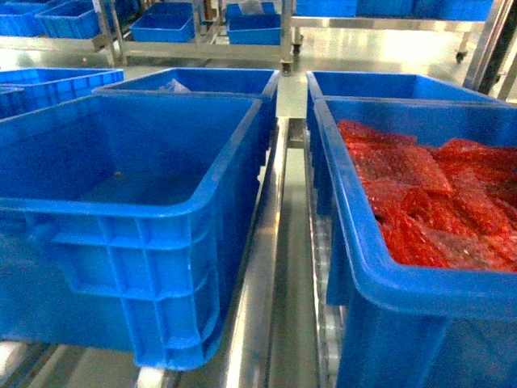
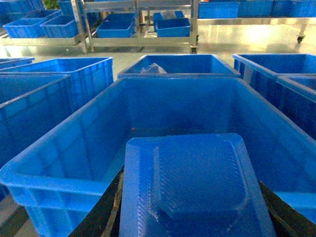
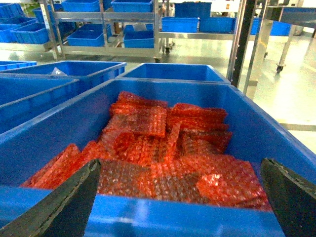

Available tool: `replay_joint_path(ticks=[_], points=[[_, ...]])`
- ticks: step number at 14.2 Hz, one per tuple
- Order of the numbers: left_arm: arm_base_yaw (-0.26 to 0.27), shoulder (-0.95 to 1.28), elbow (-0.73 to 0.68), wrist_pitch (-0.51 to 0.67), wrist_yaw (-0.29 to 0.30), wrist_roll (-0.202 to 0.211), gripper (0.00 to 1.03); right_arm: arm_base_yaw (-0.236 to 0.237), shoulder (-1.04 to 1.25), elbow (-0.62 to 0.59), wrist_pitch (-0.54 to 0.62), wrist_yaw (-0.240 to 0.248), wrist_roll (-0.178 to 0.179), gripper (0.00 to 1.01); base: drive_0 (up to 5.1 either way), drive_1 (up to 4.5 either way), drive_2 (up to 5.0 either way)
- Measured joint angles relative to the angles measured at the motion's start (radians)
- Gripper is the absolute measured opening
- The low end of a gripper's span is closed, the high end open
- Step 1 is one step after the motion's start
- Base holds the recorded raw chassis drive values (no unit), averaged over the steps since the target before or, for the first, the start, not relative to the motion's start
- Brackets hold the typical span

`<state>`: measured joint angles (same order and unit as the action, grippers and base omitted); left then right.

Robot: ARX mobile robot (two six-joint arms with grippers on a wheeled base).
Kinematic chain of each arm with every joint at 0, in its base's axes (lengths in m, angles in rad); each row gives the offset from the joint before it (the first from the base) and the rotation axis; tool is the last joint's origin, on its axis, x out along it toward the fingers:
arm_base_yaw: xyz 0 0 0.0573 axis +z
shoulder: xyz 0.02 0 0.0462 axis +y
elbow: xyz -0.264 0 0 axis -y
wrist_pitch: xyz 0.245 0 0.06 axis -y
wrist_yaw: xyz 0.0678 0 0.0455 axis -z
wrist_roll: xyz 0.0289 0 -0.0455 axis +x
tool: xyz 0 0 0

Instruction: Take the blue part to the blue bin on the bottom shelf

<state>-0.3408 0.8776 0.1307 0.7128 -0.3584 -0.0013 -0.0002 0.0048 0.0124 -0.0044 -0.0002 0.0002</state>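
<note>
Head view: neither tool shows up here. Big empty-looking blue bin (image 1: 121, 218) fills the left half, sitting on shiny metal rails (image 1: 262, 275) that run up the middle of the frame. Its left edge is cut off. On the right, a second bin (image 1: 380, 267) holds red bubble-wrap bags (image 1: 436, 194), also cropped by the frame edge. More blue bins sit on a steel rack (image 1: 202, 36) along the top, too blurry for details. No labels or writing I can read anywhere.

Left wrist view: the blue part (image 2: 195, 185) is at lower centre, a smooth blue piece with rounded edges, long axis running away from the camera toward the blue bin ahead, its near end cut off at the bottom. It's just above the bin's near rim. The left tool (image 2: 192, 217) has dark fingers (image 2: 101, 217) poking out either side of the piece, apparently closed on it; the tips are hidden underneath.

Right wrist view: the right tool (image 3: 180, 197) is spread wide, holding nothing, dark fingers (image 3: 64, 202) in the bottom corners, over the red bags' bin.
</note>
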Motion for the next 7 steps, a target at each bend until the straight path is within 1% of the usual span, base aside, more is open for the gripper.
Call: replay_joint_path(ticks=[7], points=[[0.0, 0.004, 0.0, -0.001, 0.0, 0.0, 0.44, 0.0, 0.0, 0.0, 0.0, 0.0, 0.0, 0.98, 0.1, 4.14, -4.0]])
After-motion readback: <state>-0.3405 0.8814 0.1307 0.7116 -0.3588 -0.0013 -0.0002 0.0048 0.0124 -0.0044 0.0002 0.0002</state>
